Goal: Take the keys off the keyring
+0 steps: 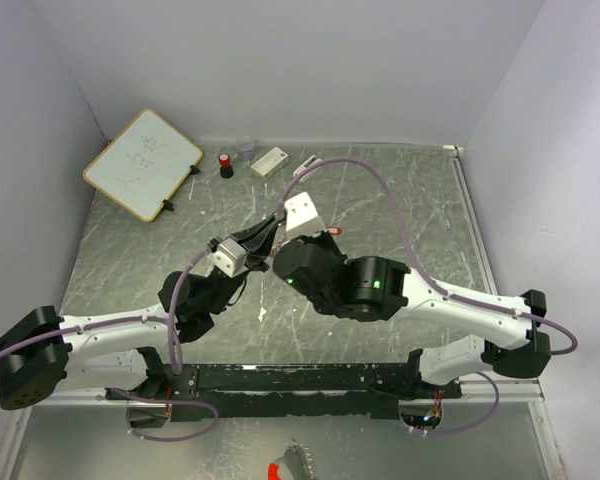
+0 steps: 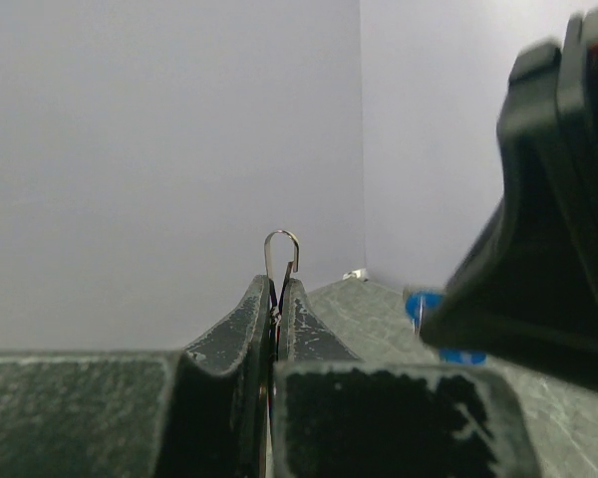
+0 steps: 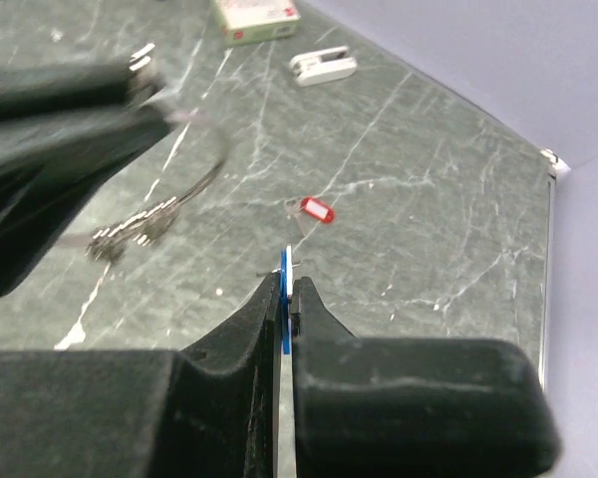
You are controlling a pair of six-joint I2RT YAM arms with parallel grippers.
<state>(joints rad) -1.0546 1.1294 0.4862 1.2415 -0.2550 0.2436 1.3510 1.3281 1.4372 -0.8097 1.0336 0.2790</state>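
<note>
The red key (image 3: 317,210) lies loose on the table (image 3: 429,199), at the centre of the right wrist view, so one key is judged off already. The step in hand is the blue key (image 3: 283,269).

The left gripper (image 2: 281,291) has its fingers pressed together on the keyring (image 2: 281,247), whose wire bend pokes up just above the tips in the middle of the left wrist view. The right gripper (image 3: 287,287) pinches the blue key edge-on, with only a thin blue sliver showing between its closed fingers at lower centre. In the right wrist view the rest of the ring hangs blurred at the left of the frame, with coppery loops (image 3: 130,231) bunched at its low end. Whether the blue key is threaded on the wire or already clear of it cannot be told from these pictures.

To do this well, the left arm should hold the ring firm and fixed while the right arm works alone. The key's hole would need to be run along the wire toward the split, not tugged straight away, since a straight pull is likely to drag the ring out of the thin pinch or bend it. Both grips are shallow, so slow moves suit best. The key should be set down near the red one, well apart from the ring.
</note>
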